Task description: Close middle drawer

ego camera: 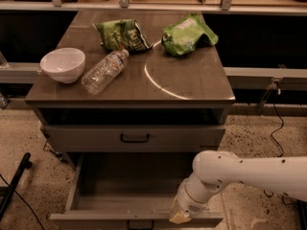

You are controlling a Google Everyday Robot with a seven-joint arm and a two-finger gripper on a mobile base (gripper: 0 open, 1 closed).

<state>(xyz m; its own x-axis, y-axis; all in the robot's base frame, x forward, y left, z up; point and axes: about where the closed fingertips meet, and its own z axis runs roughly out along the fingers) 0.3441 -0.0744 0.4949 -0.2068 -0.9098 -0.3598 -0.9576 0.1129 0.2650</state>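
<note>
The middle drawer [129, 195] is pulled far out of the grey-brown cabinet and is empty inside. Its low front panel [96, 219] lies at the bottom edge of the view, with a small dark handle [140, 224]. My white arm [240, 171] reaches in from the right. My gripper [179, 217] is down at the right part of that front panel, against its top edge. The lowest drawer is hidden under the open one.
The top drawer [134, 138] with a larger dark handle is shut. On the cabinet top lie a white bowl [63, 64], a clear plastic bottle [103, 72] on its side and two green chip bags [122, 34] [188, 34]. A black pole [13, 186] stands at the left and a cable [277, 128] at the right.
</note>
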